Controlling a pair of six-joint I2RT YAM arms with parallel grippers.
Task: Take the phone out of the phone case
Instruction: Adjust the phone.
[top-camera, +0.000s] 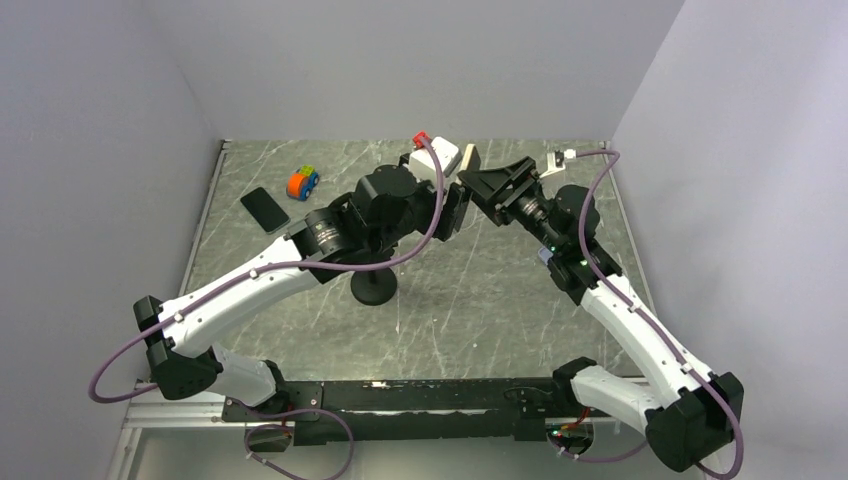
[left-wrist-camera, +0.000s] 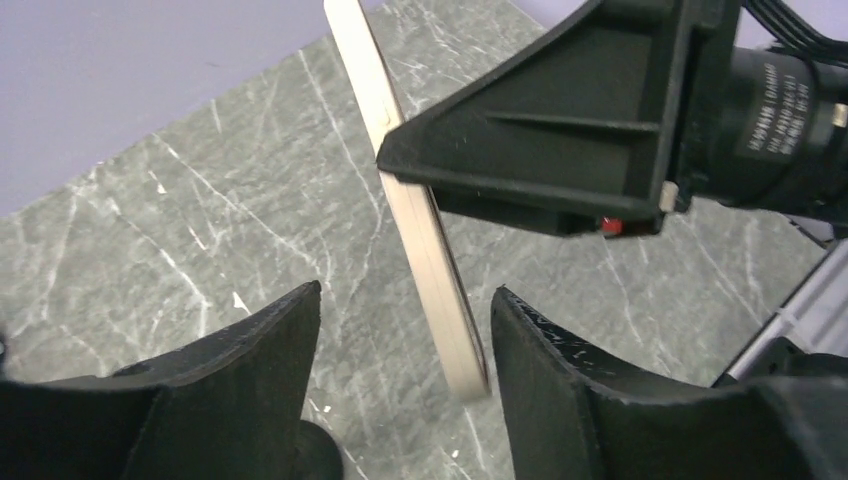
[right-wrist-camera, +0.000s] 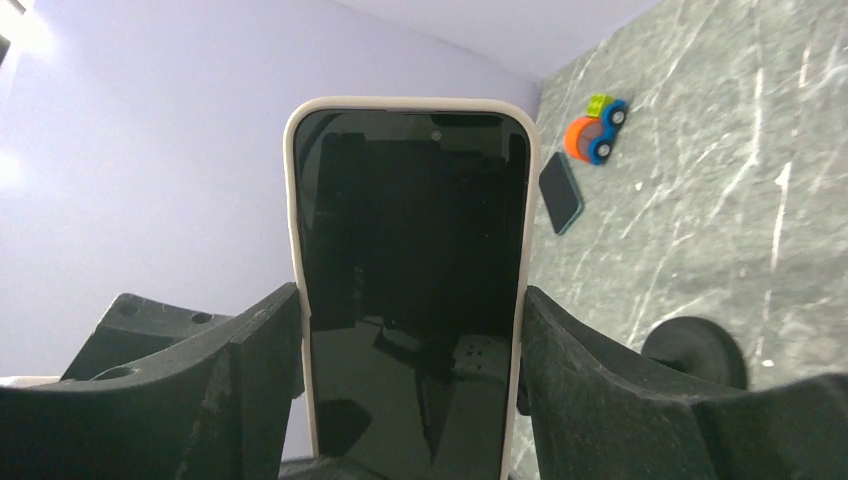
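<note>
Clamping the phone case by both long edges in the right gripper, clenched firm, up in the air. Straddling its free end edge-on with the left gripper, spread wide, pinching nothing yet. Better to bite only the cream rim at a corner, off the glass, then peel back against the right-hand hold. Holding the phone with its flat face square to the right wrist, crosswise between the fingers, screen toward that camera.

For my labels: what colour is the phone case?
Cream-white; the phone case shows best in right wrist view.
</note>
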